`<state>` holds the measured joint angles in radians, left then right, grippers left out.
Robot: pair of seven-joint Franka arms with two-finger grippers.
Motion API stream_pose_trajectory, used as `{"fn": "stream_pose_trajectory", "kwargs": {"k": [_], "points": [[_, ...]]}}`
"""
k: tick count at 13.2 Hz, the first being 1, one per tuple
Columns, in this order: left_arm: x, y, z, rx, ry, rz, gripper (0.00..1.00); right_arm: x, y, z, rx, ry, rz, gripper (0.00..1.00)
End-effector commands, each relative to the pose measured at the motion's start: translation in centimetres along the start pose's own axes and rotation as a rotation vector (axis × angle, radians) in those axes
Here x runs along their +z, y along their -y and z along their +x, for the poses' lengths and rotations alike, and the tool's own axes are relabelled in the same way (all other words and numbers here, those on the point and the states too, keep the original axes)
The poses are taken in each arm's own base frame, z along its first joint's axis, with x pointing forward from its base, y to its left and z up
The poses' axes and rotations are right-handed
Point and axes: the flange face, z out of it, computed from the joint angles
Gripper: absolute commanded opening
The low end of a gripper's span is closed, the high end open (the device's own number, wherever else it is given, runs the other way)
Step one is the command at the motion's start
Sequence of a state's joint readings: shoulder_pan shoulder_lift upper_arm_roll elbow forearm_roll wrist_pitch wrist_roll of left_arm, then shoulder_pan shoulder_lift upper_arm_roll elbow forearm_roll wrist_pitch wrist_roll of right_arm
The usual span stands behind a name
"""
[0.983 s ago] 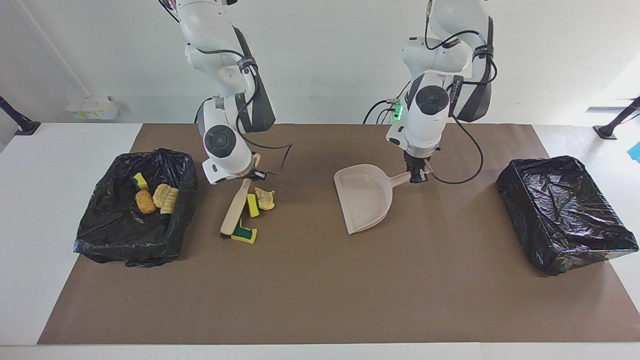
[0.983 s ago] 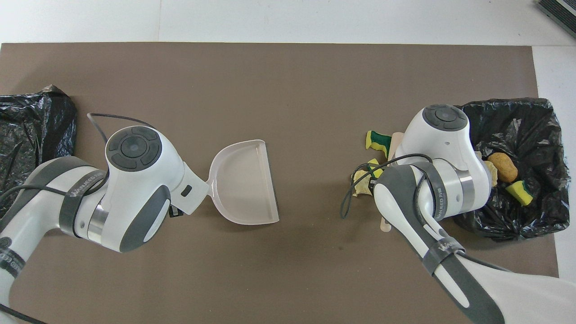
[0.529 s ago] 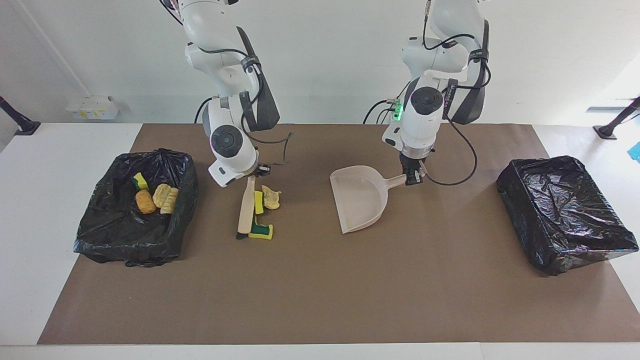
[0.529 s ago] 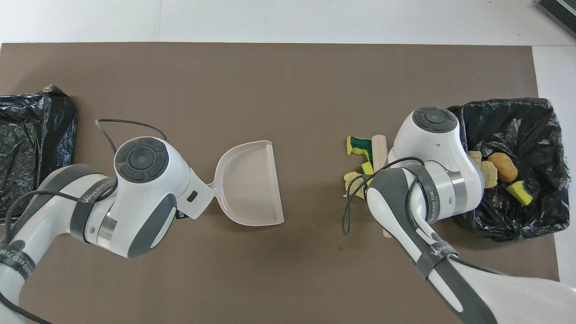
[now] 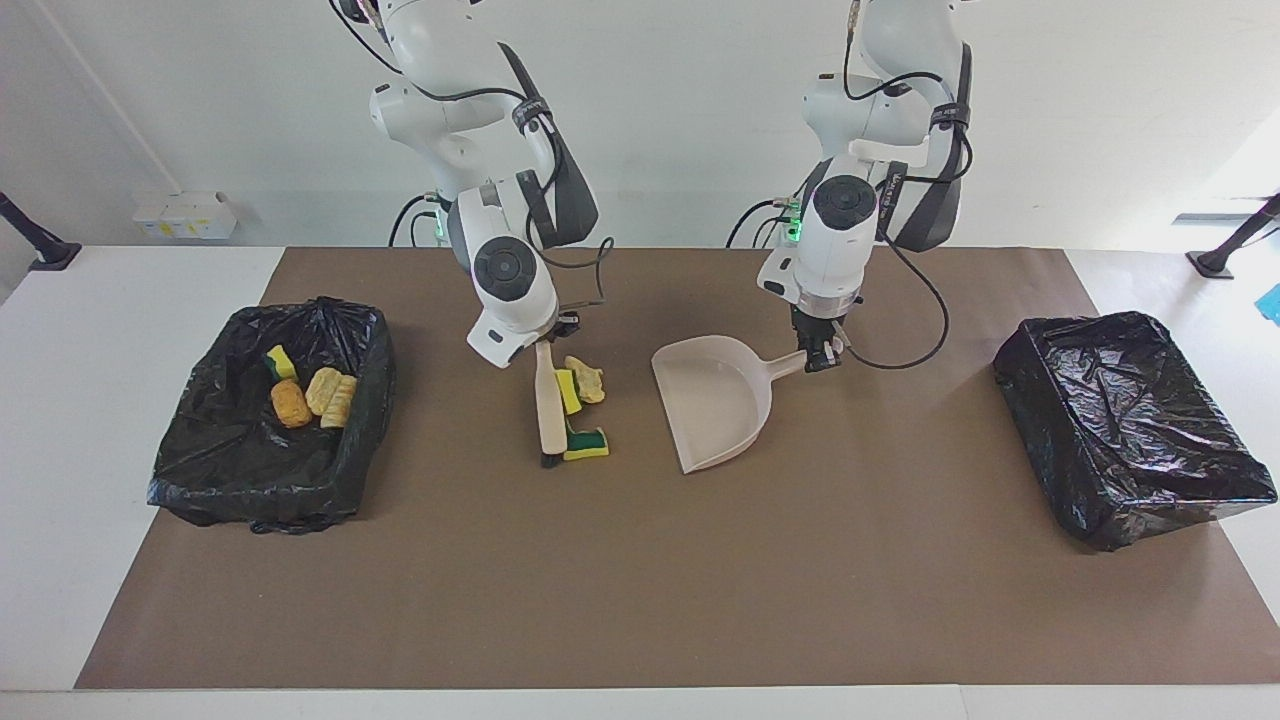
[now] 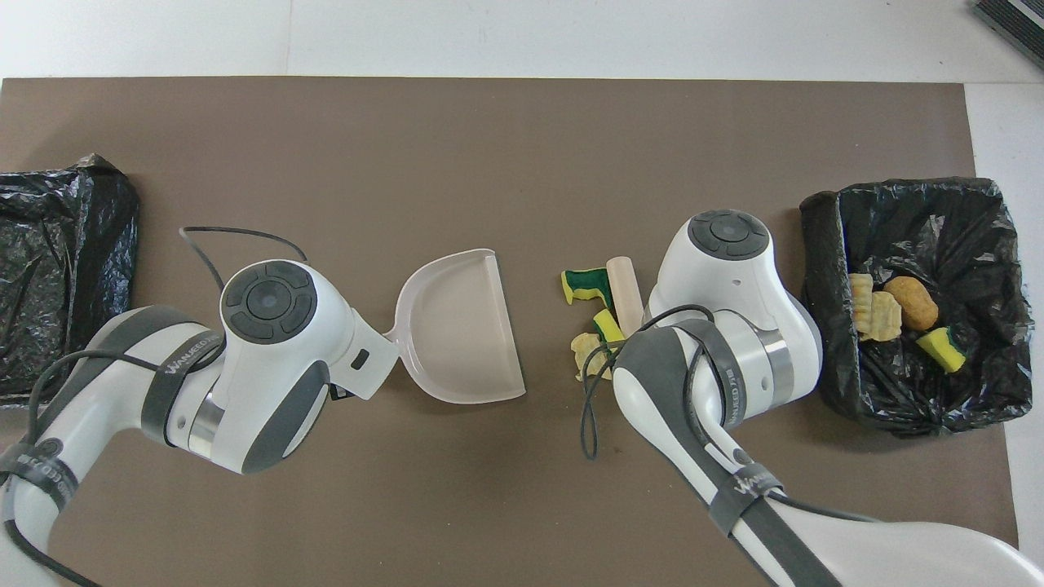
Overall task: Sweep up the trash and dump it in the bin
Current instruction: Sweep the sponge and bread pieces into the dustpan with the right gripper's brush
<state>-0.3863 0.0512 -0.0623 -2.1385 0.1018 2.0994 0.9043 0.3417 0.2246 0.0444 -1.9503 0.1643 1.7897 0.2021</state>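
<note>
At the right arm's end of the worktop [image 5: 640,600], a black-lined bin [image 5: 200,490] is already holding four binned scraps [image 5: 310,392].

Beside it, toward the middle, the right gripper [image 5: 545,345] is clamping the top of a tan brush [image 5: 548,410], whose bristle end is resting on the mat.

The remaining trash [image 5: 585,443] is lying against the brush on its dustpan side. It is two green-backed yellow sponge pieces and one pale bread-like chunk.

These bits are looking light, soft and springy, so they are likely to tumble or bounce rather than slide cleanly. Pushing them low along the mat is probably working better than pinching each one.

The beige dustpan [image 5: 715,405] is sitting near the trash with its open lip facing it. It seems stiff, thin plastic, light enough to skid when scraps hit it.

The left gripper [image 5: 822,355] is pinching the end of its handle, which looks like the sensible hold.

A second lined bin [image 5: 1130,430] is standing at the left arm's end.

Grey lettering on the left arm's strap [image 6: 183,364] is reading roughly "WANJEED".
</note>
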Motion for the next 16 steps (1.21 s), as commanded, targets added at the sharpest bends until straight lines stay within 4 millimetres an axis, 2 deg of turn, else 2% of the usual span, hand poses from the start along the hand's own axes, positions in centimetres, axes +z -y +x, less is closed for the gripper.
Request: {"fn": "stream_pose_trajectory", "kwargs": {"k": [1, 2, 4, 5, 6, 8, 9, 11, 12, 16], "points": [[0.3, -0.6, -0.1, -0.019, 0.002, 0.021, 0.0, 0.3, 1.8, 1.2, -0.027, -0.007, 0.082, 0.0], [0.4, -0.8, -0.1, -0.023, 0.003, 0.02, 0.0, -0.8, 2.9, 1.3, -0.038, -0.025, 0.11, 0.0], [0.6, -1.0, -0.1, -0.02, 0.001, 0.022, 0.0, 0.3, 6.5, 1.5, -0.053, -0.013, 0.144, 0.0], [0.6, -0.9, -0.1, -0.023, -0.002, 0.026, 0.0, -0.4, 7.6, 1.8, -0.059, -0.04, 0.17, 0.0], [0.5, -1.0, -0.1, -0.021, -0.004, 0.029, 0.0, -0.9, 7.9, 2.1, -0.054, -0.053, 0.195, 0.0], [0.6, -1.0, 0.0, -0.032, -0.011, 0.034, 0.0, -0.5, 8.4, 2.4, -0.056, -0.054, 0.203, 0.0], [1.1, -1.1, 0.0, -0.045, -0.011, 0.034, 0.0, -0.9, 9.8, 2.3, -0.07, -0.08, 0.22, 0.0], [2.3, -1.7, 1.4, -0.052, -0.038, 0.058, 0.0, -0.9, 11.2, 1.9, -0.075, -0.083, 0.252, 0.0], [2.3, -1.6, 1.5, -0.059, -0.049, 0.069, 0.0, -1.0, 11.2, 2.0, -0.074, -0.084, 0.257, 0.0], [2.3, -1.4, 1.4, -0.041, -0.052, 0.074, 0.0, -4.2, 12.4, 2.5, -0.094, -0.088, 0.282, 0.0]]}}
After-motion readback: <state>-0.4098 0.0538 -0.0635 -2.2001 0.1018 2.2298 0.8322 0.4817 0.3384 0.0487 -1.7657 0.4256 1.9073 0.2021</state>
